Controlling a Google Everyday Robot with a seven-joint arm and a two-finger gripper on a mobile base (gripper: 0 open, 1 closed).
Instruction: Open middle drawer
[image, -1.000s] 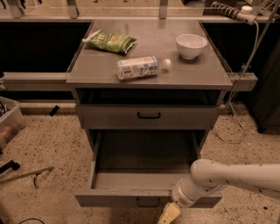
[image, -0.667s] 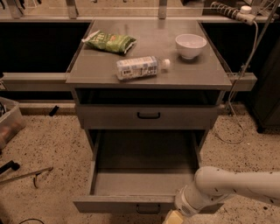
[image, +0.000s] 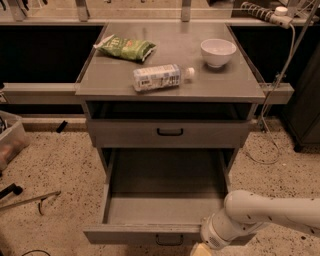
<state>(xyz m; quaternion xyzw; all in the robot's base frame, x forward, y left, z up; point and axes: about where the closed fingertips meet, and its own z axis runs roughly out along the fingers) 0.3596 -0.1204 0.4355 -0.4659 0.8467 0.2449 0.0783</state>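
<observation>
My gripper (image: 201, 250) sits at the very bottom edge of the view, just in front of the right part of the middle drawer (image: 140, 234). Only a yellowish tip of it shows below the round white wrist; it is open, but I cannot tell whether it touches the black loop handle (image: 169, 242) just to its left. My white arm (image: 270, 212) comes in from the right, low across the drawer's front right corner.

The middle drawer stands pulled well out of the grey cabinet, its wide shallow tray open to view under the upper drawer (image: 125, 134), which is closed flush. Compared with a second ago the drawer front has come further toward the camera and lies lower in the view, with more tray floor showing behind it. My wrist has come toward the camera with it, and less of the gripper shows (a second ago more of it was in view).

On the cabinet top (image: 225, 82) nothing has shifted. The green bag (image: 125, 48) lies at the back left, the bottle (image: 157, 77) lies on its side near the middle, and the white bowl (image: 218, 52) stands upright at the back right.
</observation>
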